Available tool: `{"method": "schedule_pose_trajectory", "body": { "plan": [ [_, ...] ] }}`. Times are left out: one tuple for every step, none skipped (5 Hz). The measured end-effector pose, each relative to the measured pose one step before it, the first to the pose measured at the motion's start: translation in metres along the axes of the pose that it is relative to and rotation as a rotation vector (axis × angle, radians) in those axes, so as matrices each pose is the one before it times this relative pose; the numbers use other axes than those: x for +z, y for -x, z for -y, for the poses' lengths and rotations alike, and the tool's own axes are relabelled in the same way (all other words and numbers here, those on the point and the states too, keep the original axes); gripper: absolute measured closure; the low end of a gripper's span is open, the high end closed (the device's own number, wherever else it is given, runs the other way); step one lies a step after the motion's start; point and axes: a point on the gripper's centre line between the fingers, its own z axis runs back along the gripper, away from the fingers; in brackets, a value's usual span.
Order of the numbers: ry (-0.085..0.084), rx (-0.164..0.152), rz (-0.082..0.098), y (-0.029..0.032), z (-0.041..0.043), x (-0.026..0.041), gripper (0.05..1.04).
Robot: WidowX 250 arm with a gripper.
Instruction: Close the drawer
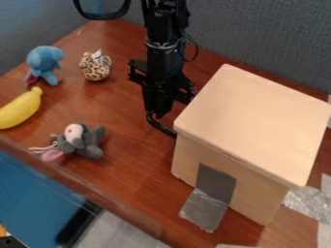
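Worktop (132, 145) bears the wooden box (252, 121). Your end effector (160, 115) hangs beside it; you cannot tell its opening or hold. Silvery tape (205, 210), not the part to close, runs from the box's side onto the table. Risk: pressing the box instead may skid it

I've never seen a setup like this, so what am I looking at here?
It's one picture, from a fixed camera looking down at a slant on a brown wooden table. The black machine coming in from the top is a robot arm; its pincer hangs beside a pale box with silvery tape from its side to the table. I can't make out anything held. Left of the arm lie a blue soft toy, a spotted one, a gray one and a yellow banana.
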Motion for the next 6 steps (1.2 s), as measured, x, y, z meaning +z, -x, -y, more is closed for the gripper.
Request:
{"method": "schedule_pose_trajectory", "body": {
  "plan": [
    [-0.0046,0.0200,-0.0193,0.00064,-0.00156,0.00396,0.694],
    [-0.0178,0.0155,0.0066,-0.00366,-0.00938,0.00707,0.387],
    [-0.0117,0.0122,-0.0141,0.00166,-0.00961,0.00329,0.118],
    [-0.0217,-0.0174,-0.0014,0.00237,-0.00684,0.01214,0.080],
    [-0.0409,-0.0236,0.0534,0.00158,-0.00428,0.02384,0.083],
    [-0.0442,-0.0195,0.0135,0.00579,-0.00676,0.01787,0.083]
  ]
}}
